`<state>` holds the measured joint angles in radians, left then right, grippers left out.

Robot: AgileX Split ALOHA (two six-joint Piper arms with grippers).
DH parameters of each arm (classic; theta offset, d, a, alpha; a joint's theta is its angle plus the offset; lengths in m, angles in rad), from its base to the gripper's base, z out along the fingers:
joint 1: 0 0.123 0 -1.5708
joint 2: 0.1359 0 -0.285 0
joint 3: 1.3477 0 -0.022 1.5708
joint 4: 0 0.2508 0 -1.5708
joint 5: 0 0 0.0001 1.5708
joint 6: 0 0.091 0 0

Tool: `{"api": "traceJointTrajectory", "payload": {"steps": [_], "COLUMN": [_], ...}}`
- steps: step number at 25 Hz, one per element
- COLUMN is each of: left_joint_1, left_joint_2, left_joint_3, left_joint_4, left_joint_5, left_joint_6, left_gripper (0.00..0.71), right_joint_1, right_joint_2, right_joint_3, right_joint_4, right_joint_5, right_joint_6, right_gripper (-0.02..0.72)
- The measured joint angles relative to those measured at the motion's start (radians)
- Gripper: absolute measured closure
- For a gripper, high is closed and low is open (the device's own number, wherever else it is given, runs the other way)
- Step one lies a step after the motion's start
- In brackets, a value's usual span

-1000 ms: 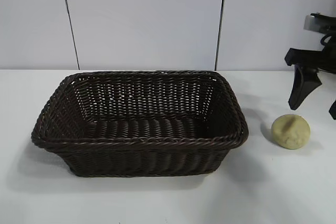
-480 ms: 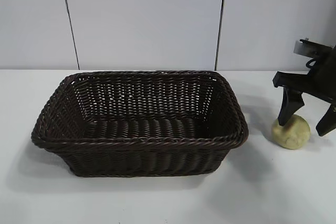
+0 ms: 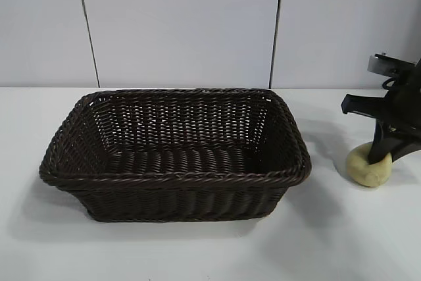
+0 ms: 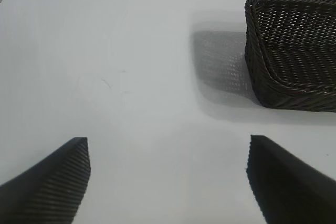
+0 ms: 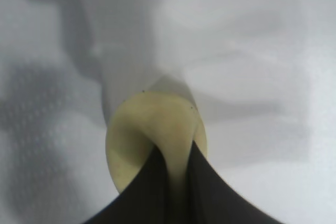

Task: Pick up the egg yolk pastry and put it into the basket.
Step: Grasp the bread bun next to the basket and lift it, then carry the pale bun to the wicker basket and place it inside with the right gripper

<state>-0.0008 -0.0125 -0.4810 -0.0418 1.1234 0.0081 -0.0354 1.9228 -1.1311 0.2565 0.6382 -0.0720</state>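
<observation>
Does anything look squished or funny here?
Yes: the pastry, on the table right of the basket, is pinched into a ridge between the right gripper's fingers. Nothing looks spilled or broken.

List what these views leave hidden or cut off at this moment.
- Exterior view: the right gripper covers part of the egg yolk pastry; the arm is cut by the frame edge.
- Right wrist view: fingers hide the pastry's near side.
- Left wrist view: the basket is cut off; pastry out of view.

A lab-like test bench; bare white table point(image 3: 197, 255); plain white panelled wall point(image 3: 184, 24) behind.
</observation>
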Motion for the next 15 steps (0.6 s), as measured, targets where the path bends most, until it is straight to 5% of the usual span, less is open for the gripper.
{"api": "traceJointTrajectory", "payload": {"steps": [10,15], "left_joint_1": [0.0,0.0], "left_joint_2": [0.0,0.0], "left_joint_3": [0.0,0.0], "left_joint_4": [0.0,0.0], "left_joint_5": [0.0,0.0], "left_joint_6": [0.0,0.0], "left_gripper": [0.114,0.114], "right_joint_1": [0.001,0.001], "right_joint_2": [-0.236,-0.308], "right_joint_3": [-0.118,-0.146], "right_joint_4": [-0.003,0.028], "right_joint_5": [0.204,0.245], "right_joint_6": [0.0,0.0], "right_gripper": [0.677,0.68]}}
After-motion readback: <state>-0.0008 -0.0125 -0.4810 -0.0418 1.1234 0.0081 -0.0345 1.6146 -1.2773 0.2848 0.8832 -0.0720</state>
